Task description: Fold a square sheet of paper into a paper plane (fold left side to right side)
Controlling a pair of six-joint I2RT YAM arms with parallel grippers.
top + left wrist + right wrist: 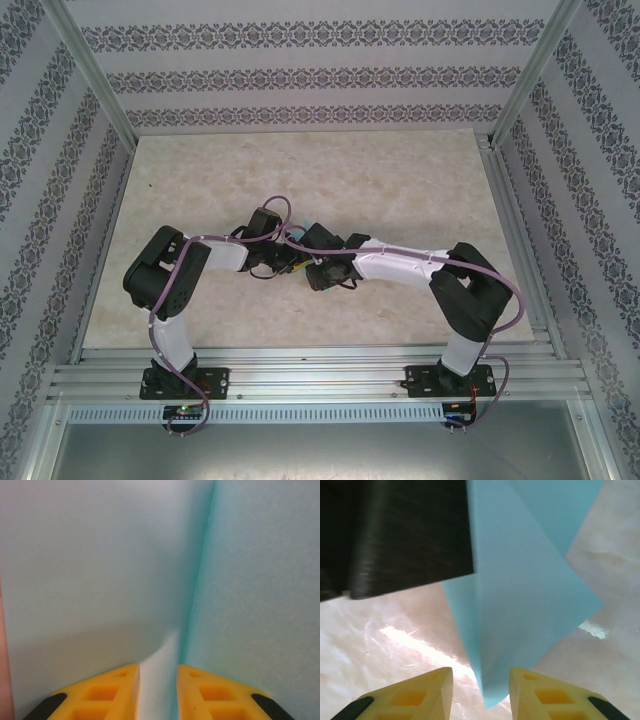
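**Folding under way: sheet raised on one crease between two grippers**

The square sheet of paper (520,595) is found at the middle of the table (300,170), where both arms meet. In the right wrist view it is seen lifted off the surface in overlapping flaps, with one pointed lower corner dipping into the gap of the right gripper (481,687). In the left wrist view the sheet (90,570) is seen very close up. One straight crease (200,580) runs up from just ahead of the left gripper (158,685).

Placement is judged as follows. The left gripper is set on the crease line so the fold is kept in place. The right gripper is set at the free corner so the flap can be guided across. The black casing of the left arm (395,535) is crowded beside the sheet because the work area is small.

Left jaws are stood narrowly apart, with pale paper seen through the gap. Nothing is visibly clamped, though whether the tips press on the sheet cannot be told at this range. Right jaws are stood wider apart and the corner between them is not pinched.

Counted: one sheet, one visible crease, two arms, two grippers, four yellow fingers (110,692), one table. The paper plane is judged not yet formed.
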